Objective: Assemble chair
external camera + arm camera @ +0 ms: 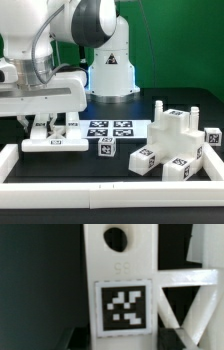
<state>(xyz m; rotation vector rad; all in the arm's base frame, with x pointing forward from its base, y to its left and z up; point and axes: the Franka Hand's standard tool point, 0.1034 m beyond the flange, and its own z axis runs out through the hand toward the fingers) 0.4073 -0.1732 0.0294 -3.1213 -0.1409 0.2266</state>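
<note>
Low white border rail (100, 188) runs along the six o'clock edge of the exterior view. Behind it, at about eight o'clock, the gripper (45, 128) stands over a white tagged chair piece (40, 144) on the black table (150, 105). Its jaws pinch that piece from both sides, and the wrist view shows dark fingertips (172, 335) against its edges. At centre lies the marker board (110, 128), with a small tagged cube (105, 147) just toward six o'clock of it. A stepped cluster of chair parts (178, 140) sits at four o'clock.
</note>
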